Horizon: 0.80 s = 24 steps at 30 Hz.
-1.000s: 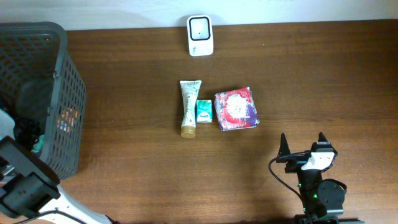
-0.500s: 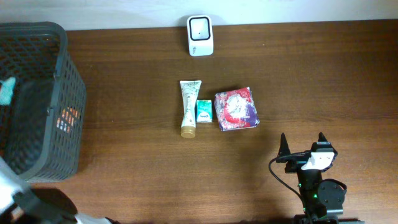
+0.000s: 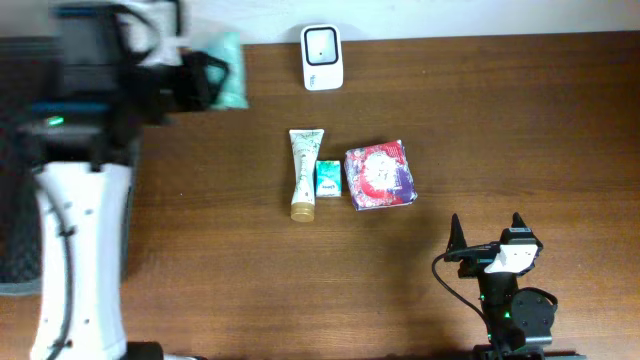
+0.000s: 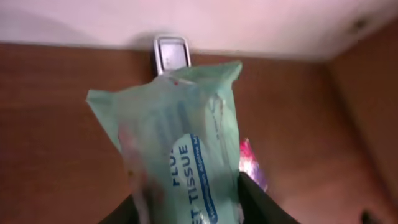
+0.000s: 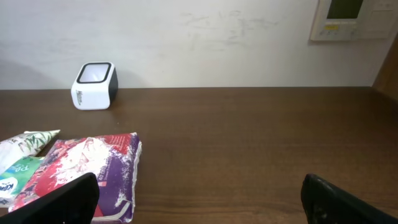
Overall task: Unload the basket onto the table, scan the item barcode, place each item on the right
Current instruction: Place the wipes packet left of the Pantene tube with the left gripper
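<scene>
**Arm pose.** The left arm (image 3: 75, 250) rises from the lower left of the overhead frame to the upper left and is blurred by motion. The left gripper (image 3: 205, 80) points toward the right of the frame and is clamped on a pale green tissue pack (image 3: 228, 68), which it holds clear of the surface. In the left wrist view the pack fills the centre of the frame. Its printed face is toward the camera, and a dark finger (image 4: 256, 200) presses each lower side. The scanner (image 3: 322, 43) sits at the upper centre of the overhead frame, to the right of the pack and apart from it. In the wrist view it shows just above the pack's top edge.

The right gripper (image 3: 486, 232) rests at the lower right of the overhead frame. Its jaws are spread wide and hold nothing — both fingers sit at the bottom corners of the right wrist view.

**Surface and room.** The table (image 3: 520, 120) is dark brown wood. Three items lie side by side at its centre:
- a cream tube (image 3: 303, 172)
- a small green box (image 3: 328, 178)
- a red and purple packet (image 3: 380, 175)

A dark mesh basket (image 3: 14, 230) occupies the left edge, partly behind the arm. A white wall (image 5: 217, 43) stands behind the table, with a control panel (image 5: 348, 18) in the upper right of the right wrist view.
</scene>
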Motion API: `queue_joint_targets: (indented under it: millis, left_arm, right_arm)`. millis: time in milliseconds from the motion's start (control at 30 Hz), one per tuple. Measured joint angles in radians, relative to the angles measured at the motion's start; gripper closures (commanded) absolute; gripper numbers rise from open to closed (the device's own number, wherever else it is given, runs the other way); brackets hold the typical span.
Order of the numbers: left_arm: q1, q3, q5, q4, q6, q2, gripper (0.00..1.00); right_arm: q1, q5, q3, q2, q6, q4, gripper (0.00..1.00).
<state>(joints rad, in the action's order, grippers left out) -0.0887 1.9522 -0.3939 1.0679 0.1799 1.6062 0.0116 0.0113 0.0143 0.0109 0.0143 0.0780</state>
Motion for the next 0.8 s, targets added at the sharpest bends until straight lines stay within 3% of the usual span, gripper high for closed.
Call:
queue_joint_targets:
  millis: [133, 267, 367, 567, 733, 800]
  left_arm:
    - [-0.199, 0.004, 0.239, 0.088, -0.026, 0.146, 0.62]
    - [-0.289, 0.003, 0.404, 0.143, -0.031, 0.338, 0.61]
    - [-0.299, 0.004, 0.443, 0.179, -0.032, 0.431, 0.62]
    - [-0.298, 0.004, 0.466, 0.206, -0.040, 0.610, 0.50]
    - [-0.298, 0.008, 0.471, 0.209, -0.042, 0.641, 0.48]
    - [-0.294, 0.049, 0.482, 0.249, -0.020, 0.644, 0.40]
  right_arm:
    - [0.000, 0.000, 0.000, 0.000, 0.000, 0.000, 0.01]
    - [0.000, 0.000, 0.000, 0.000, 0.000, 0.000, 0.01]
    - [0.000, 0.000, 0.000, 0.000, 0.000, 0.000, 0.01]
    - [0.000, 0.000, 0.000, 0.000, 0.001, 0.000, 0.01]
    - [0.000, 0.000, 0.000, 0.000, 0.000, 0.000, 0.01]
    - [0.000, 0.000, 0.000, 0.000, 0.000, 0.000, 0.01]
